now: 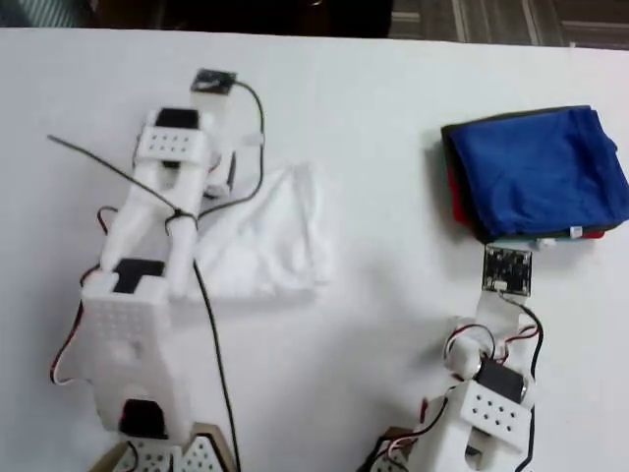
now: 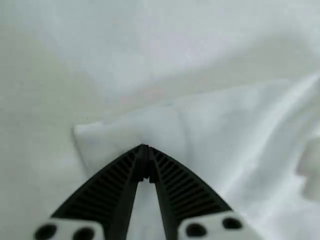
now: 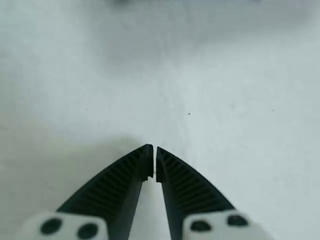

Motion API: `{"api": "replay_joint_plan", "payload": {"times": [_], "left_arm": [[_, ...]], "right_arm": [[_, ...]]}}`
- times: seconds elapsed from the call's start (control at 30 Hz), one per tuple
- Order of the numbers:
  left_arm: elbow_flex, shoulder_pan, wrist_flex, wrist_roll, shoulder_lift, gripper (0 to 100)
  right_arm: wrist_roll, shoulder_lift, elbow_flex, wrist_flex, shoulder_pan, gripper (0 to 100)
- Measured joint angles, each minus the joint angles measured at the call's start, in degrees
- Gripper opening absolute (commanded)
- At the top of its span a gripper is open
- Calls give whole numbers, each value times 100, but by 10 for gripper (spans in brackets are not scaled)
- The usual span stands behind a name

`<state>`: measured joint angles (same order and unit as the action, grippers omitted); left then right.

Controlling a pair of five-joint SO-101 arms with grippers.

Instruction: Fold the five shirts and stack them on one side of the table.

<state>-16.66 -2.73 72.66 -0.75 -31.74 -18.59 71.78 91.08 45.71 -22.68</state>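
A white shirt (image 1: pixel 265 236) lies partly folded and rumpled on the white table (image 1: pixel 393 324), left of centre. My left gripper (image 2: pixel 145 150) is shut, its tips resting on the white shirt (image 2: pixel 225 135) near a folded corner; I cannot tell whether cloth is pinched. At the right side sits a stack of folded shirts with a blue shirt (image 1: pixel 536 167) on top and red and dark edges below. My right gripper (image 3: pixel 152 150) is shut over bare table, and the right arm (image 1: pixel 491 393) sits just in front of the stack.
The left arm (image 1: pixel 147 295) covers the white shirt's left part, and its black cable (image 1: pixel 211 334) trails across the table toward the front edge. Bare table (image 1: pixel 393 118) lies between the white shirt and the stack, and along the far edge.
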Motion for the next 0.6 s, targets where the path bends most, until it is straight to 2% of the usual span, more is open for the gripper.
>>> {"api": "replay_joint_plan", "payload": {"times": [0.2, 0.5, 0.6], "left_arm": [[862, -273, -967, -105, 0, 27], [932, -440, -1055, -123, 35, 27], [932, -431, -1055, -123, 35, 27]], "right_arm": [[0, 0, 0, 0, 0, 20], [-26, 0, 0, 0, 0, 20], [-501, 0, -290, 123, 334, 19]]}}
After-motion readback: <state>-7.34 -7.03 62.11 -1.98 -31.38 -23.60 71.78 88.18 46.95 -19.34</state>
